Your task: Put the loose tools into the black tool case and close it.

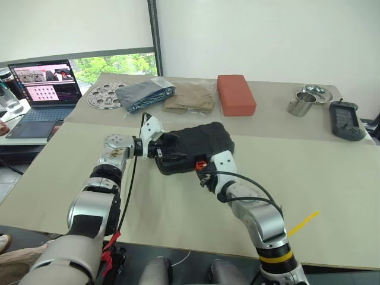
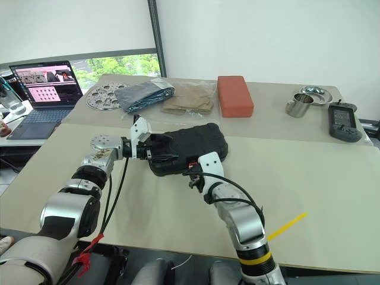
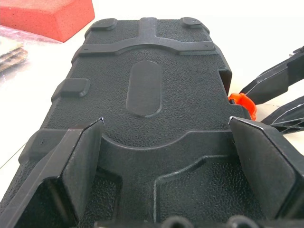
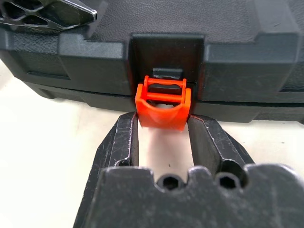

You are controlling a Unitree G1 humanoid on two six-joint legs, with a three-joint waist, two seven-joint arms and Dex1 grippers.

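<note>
The black tool case (image 1: 199, 142) lies with its lid down in the middle of the near table. Its orange latch (image 4: 163, 107) faces me on the front edge. My right gripper (image 4: 163, 119) is shut on the latch, one finger against each of its sides. My left gripper (image 3: 166, 121) is open at the case's left end, its fingers (image 3: 78, 161) spread wide over the textured lid (image 3: 147, 90). The loose tools are out of view.
On the far table stand a red-orange block (image 1: 236, 94), steel cups (image 1: 304, 102), a black handheld device (image 1: 346, 120), bagged cloths (image 1: 145, 95) and a perforated metal disc (image 1: 104, 95). A laptop (image 1: 44, 89) is at far left. A yellow strip (image 1: 304, 222) lies near the front right.
</note>
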